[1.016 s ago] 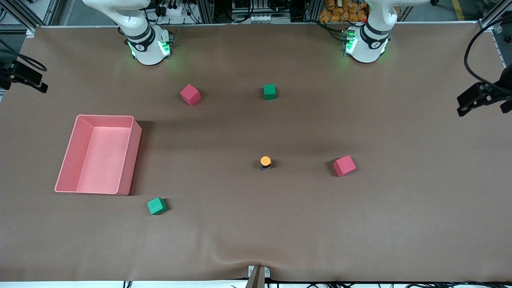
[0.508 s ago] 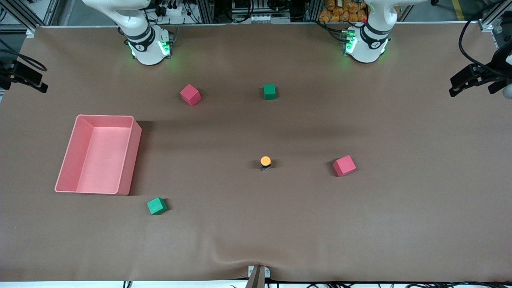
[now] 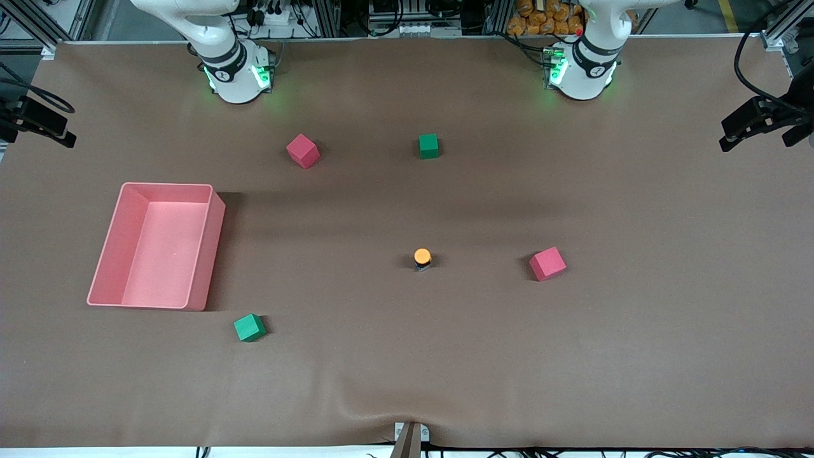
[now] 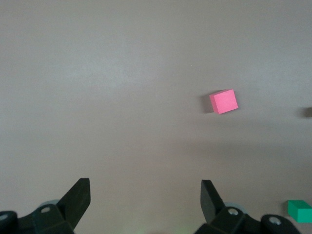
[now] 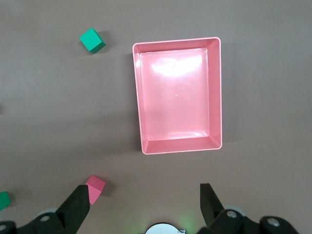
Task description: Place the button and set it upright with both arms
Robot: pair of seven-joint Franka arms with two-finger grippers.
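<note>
Left hand (image 3: 763,124) shifted slightly, button (image 3: 422,257) upright

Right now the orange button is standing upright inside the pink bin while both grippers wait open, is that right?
Not quite: the front view shows the button upright on the bare table, apart from the pink bin. Both the left gripper and right gripper do wait open.

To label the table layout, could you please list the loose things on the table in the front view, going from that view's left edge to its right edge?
Pink bin → green cube near the bin → red cube near the right arm's base → button → green cube near the bases → red cube beside the button.
</note>
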